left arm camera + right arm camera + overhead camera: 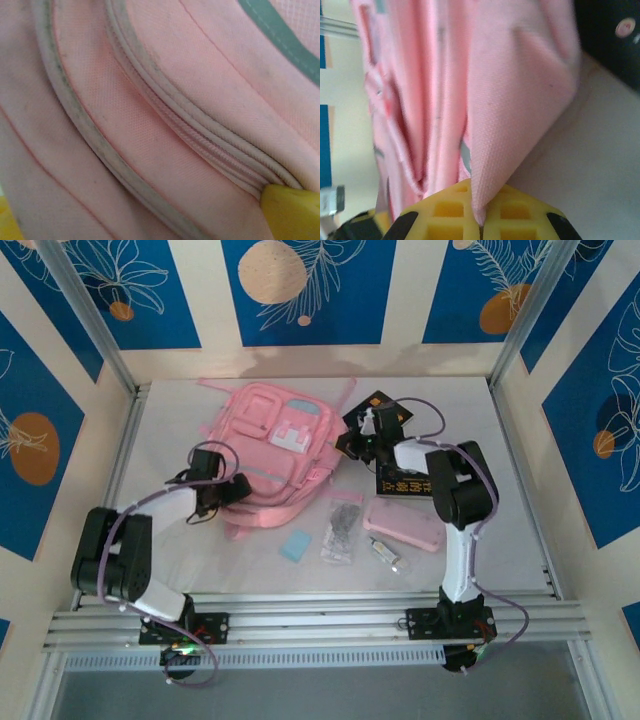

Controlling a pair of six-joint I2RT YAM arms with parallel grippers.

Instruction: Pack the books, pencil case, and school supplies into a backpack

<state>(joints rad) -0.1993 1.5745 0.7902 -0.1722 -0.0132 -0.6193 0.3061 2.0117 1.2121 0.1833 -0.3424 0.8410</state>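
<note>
The big pink backpack point(270, 440) lies flat mid-table, its front pockets facing up. My right gripper point(356, 443) is at its right edge, shut on a fold of pink backpack fabric point(520, 100) pinched between the yellow fingers point(450, 212). My left gripper point(236, 490) presses against the backpack's lower left side; its yellow fingertips point(290, 210) stand wide apart, with the zipper seam point(200, 130) spread between them. One black book point(373, 400) peeks out behind the right gripper, and another point(400, 480) lies under the right arm. The pale pink pencil case point(403, 525), blue pad point(296, 545), clear bag point(341, 533) and small tube point(383, 551) lie in front.
Metal frame posts point(120, 380) and patterned walls enclose the table on three sides. A rail point(320, 605) runs along the near edge by the arm bases. A dark book cover point(607, 40) sits close to the held fold.
</note>
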